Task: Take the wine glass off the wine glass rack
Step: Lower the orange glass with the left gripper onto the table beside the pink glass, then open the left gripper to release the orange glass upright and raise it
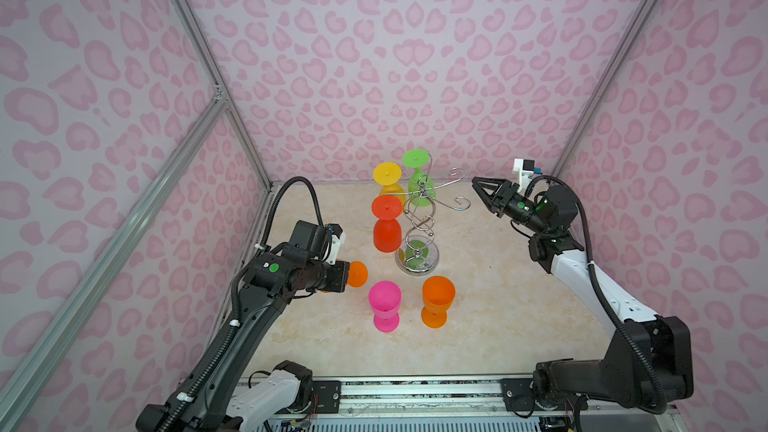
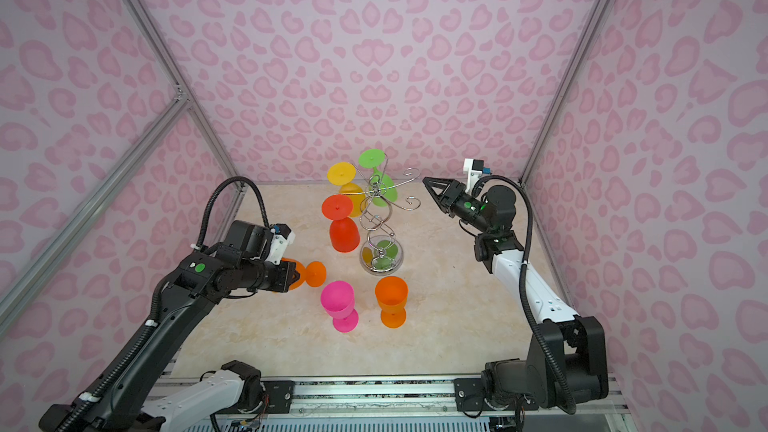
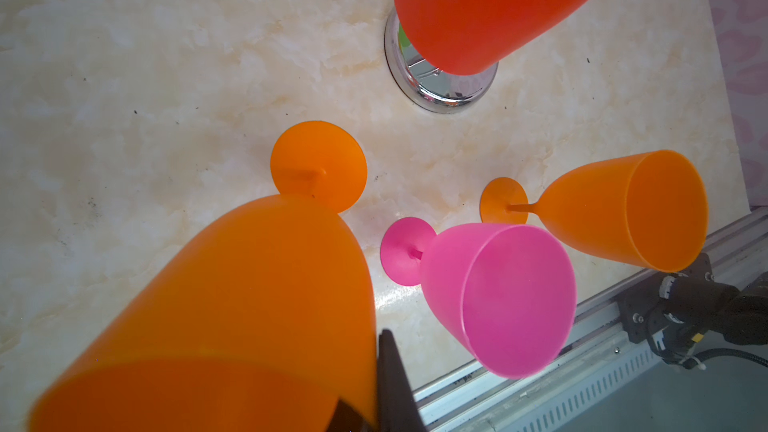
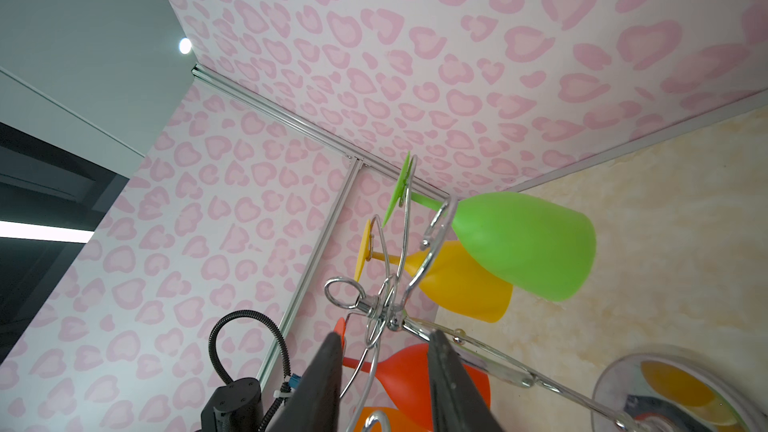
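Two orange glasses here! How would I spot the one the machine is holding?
Find the chrome rack in the middle of the table, then look left to the left gripper. The held orange glass sticks out of it, foot toward the rack. Unlike the other orange glass, which stands upright beside the pink glass, it lies on its side.

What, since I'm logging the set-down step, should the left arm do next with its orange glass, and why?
Probably rotate the wrist to bring the held orange glass upright, foot down. The left gripper is shut on it, and it lies sideways above the table, clear of the wine glass rack. The pink glass and second orange glass already stand upright nearby.
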`<state>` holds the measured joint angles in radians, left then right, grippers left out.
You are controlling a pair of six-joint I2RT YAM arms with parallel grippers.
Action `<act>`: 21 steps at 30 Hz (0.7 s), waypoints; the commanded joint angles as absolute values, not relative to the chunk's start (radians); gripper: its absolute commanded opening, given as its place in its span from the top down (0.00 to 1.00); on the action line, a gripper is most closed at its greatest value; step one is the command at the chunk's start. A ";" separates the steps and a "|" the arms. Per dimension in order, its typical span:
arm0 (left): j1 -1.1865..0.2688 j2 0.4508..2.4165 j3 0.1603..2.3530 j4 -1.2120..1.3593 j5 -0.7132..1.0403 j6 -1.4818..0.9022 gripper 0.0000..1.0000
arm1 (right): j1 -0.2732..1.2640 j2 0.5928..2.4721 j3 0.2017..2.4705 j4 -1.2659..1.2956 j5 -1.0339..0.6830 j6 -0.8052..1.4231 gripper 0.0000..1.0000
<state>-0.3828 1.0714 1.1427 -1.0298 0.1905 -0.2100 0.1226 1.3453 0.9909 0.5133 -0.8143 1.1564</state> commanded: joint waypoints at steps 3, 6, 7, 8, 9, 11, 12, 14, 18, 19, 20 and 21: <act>-0.424 1.135 1.139 -1.025 0.127 -0.229 0.98 | 0.123 1.312 1.025 0.298 -0.779 0.971 0.65; -0.439 1.179 1.143 -1.053 0.076 -0.234 0.98 | 0.123 1.298 1.037 0.229 -0.763 0.920 0.65; -0.444 1.190 1.144 -1.058 0.068 -0.235 0.98 | 0.122 1.296 1.041 0.211 -0.755 0.906 0.65; -0.450 1.199 1.146 -1.061 0.064 -0.237 0.98 | 0.121 1.295 1.042 0.199 -0.751 0.899 0.65; -0.451 1.205 1.147 -1.063 0.062 -0.239 0.98 | 0.120 1.296 1.041 0.195 -0.749 0.897 0.65; -0.457 1.214 1.149 -1.069 0.059 -0.244 0.98 | 0.118 1.300 1.043 0.199 -0.752 0.900 0.65; -0.458 1.215 1.150 -1.071 0.057 -0.245 0.98 | 0.118 1.302 1.043 0.199 -0.753 0.900 0.65; -0.460 1.225 1.152 -1.076 0.055 -0.247 0.98 | 0.118 1.310 1.046 0.202 -0.755 0.903 0.65; -0.469 1.245 1.152 -1.072 0.089 -0.253 0.98 | 0.117 1.320 1.048 0.208 -0.758 0.911 0.65; -0.473 1.251 1.154 -1.075 0.088 -0.254 0.98 | 0.117 1.321 1.048 0.209 -0.759 0.910 0.65; -0.478 1.256 1.155 -1.079 0.083 -0.256 0.98 | 0.118 1.322 1.048 0.209 -0.759 0.910 0.65; -0.481 1.260 1.155 -1.085 0.080 -0.256 0.98 | 0.118 1.323 1.048 0.209 -0.759 0.911 0.65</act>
<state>-0.4747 1.2507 1.1431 -1.0653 0.0753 -0.2428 0.1177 1.3190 1.0431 0.2028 -0.7551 0.9237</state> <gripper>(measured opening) 0.064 0.351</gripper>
